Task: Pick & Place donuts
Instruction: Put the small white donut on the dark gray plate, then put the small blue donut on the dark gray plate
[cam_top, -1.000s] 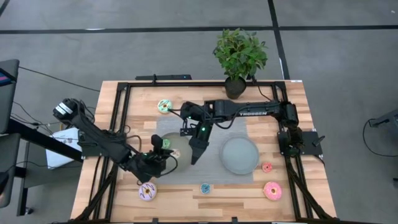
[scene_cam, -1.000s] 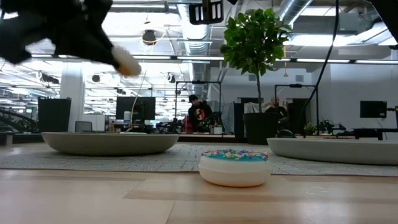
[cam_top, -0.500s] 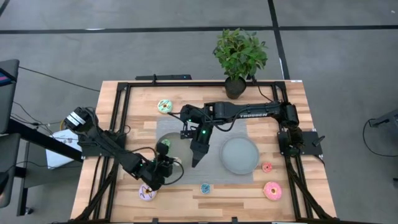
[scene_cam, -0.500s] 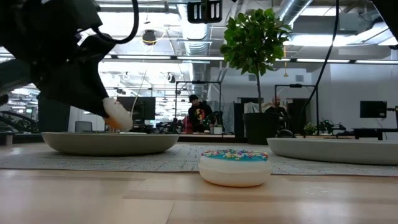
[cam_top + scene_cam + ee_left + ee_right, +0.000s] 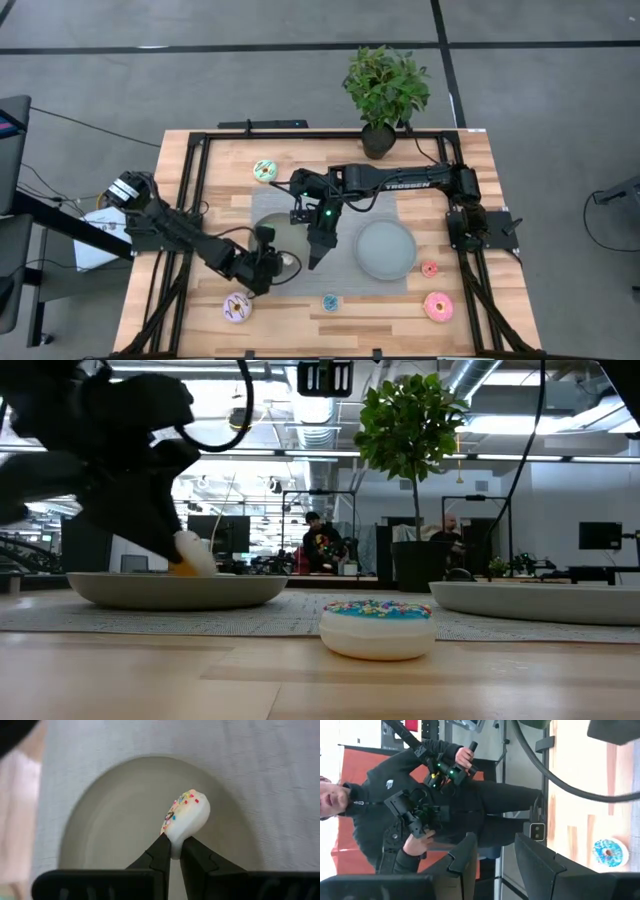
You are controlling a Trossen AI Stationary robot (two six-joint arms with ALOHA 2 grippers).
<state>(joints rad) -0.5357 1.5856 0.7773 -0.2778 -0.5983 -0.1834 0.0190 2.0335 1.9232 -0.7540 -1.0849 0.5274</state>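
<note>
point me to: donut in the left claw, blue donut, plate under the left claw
held donut (image 5: 186,816), left wrist view, iced top
blue donut (image 5: 378,630), low view, side wall
left plate (image 5: 115,827), left wrist view, bare floor

gripper: the right gripper (image 5: 495,857), two dark fingers (image 5: 465,855) standing apart with nothing between them
donut: blue-iced donut (image 5: 608,852) lying on the pale wooden table (image 5: 580,775)
cable: black cable (image 5: 555,780) crossing the table
person: a person in dark clothes (image 5: 450,805) holding a controller (image 5: 447,770)
</note>
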